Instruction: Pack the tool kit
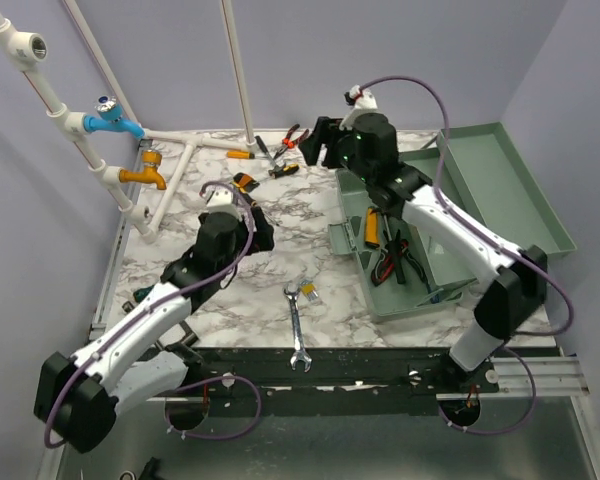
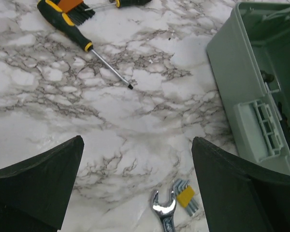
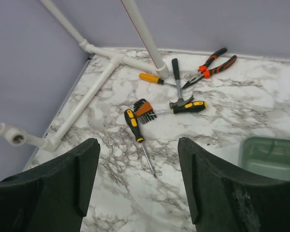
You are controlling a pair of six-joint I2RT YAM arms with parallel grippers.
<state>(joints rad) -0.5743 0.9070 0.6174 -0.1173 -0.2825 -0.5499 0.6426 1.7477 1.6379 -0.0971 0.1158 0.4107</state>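
Meanwhile, both grippers hang empty over the marble table

On the right half of the white, grey-veined marble-pattern table (image 1: 240, 290) sits the large rectangular grey-green plastic toolbox (image 1: 420, 285). Its lid (image 1: 500, 190) is thrown open and lies back to the far right. Inside the box lie an orange-handled tool (image 1: 372, 228) and a pair of red-and-black-handled pliers (image 1: 388, 262).

The left gripper (image 2: 137, 183) hovers above bare tabletop left of the box, its dark fingers (image 2: 38, 186) spread wide with nothing between them. Just below it in the wrist view lie the head of a shiny steel open-ended wrench (image 2: 164, 212) and, beside that, a small fold of hex keys in a yellow holder (image 2: 186, 195). A black-and-yellow-handled screwdriver (image 2: 70, 30) lies farther off, its tip pointing towards the box.

The right gripper (image 3: 137, 188) hangs near the far left corner of the box, its arm reaching across above the box. Its fingers (image 3: 208, 183) stand well apart and hold nothing. Beyond it the remaining tools are scattered near the white plastic pipes (image 3: 101, 77):
- red-and-black-handled pliers (image 3: 215, 63)
- a small orange-handled screwdriver (image 3: 150, 78)
- a black-handled hammer (image 3: 177, 82)
- a second black-and-yellow-handled tool (image 3: 188, 107)
- a small black-and-orange brush-like item (image 3: 144, 111)
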